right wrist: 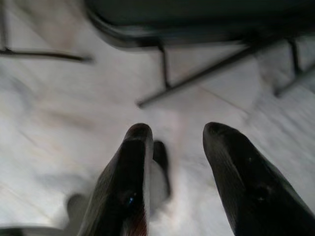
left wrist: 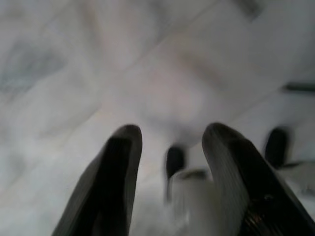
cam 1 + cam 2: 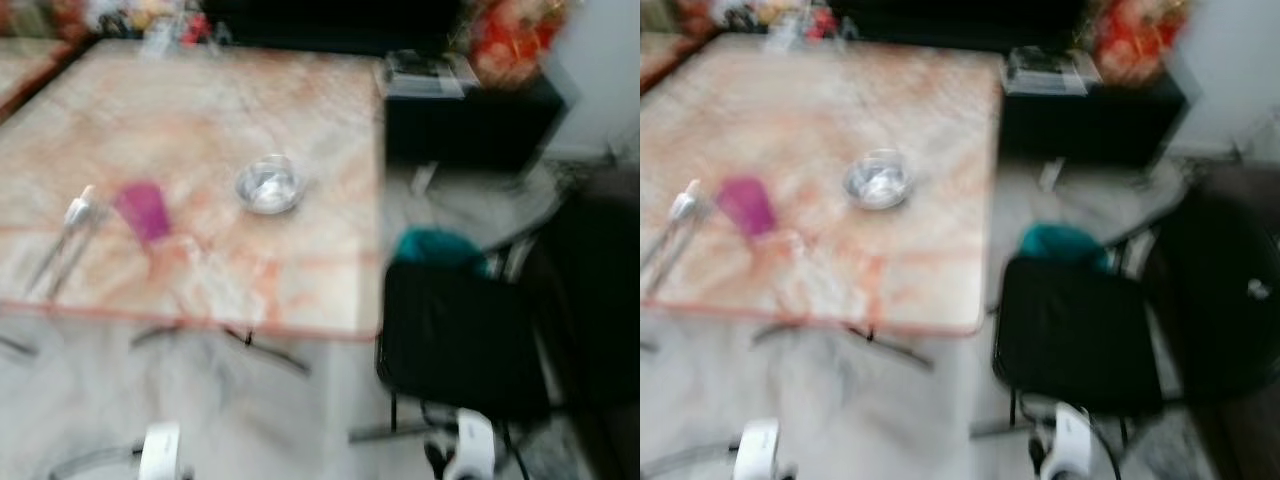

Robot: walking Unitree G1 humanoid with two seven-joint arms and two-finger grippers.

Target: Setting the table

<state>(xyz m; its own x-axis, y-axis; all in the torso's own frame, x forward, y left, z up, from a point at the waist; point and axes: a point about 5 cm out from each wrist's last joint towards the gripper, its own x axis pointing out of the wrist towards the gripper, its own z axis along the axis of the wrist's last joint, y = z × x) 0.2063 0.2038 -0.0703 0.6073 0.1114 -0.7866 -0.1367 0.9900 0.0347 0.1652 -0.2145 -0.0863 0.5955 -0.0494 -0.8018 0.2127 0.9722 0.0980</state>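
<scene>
While the head views are blurring with motion, both arms are hanging low over the floor, the left gripper [image 2: 167,147] and right gripper [image 1: 172,142] each spread apart and carrying nothing. On the table [image 3: 300,100], a metal bowl [image 3: 269,185] is sitting near the middle, a purple cup [image 3: 143,210] just left of the bowl, utensils [image 3: 70,235] further left. Approaching well probably means stopping square to the table's near edge, clear of the black chair [image 3: 455,335] right of it, before reaching.

Place: a home dining area
Table: marble-patterned dining table [image 3: 200,120] carrying a steel bowl [image 3: 269,185] and a purple cup [image 3: 143,210]
Seating: black chair [image 3: 455,335] beside it
Floor: pale marbled tiles [image 1: 59,113]
Furniture: dark cabinet [image 3: 470,120] behind
</scene>
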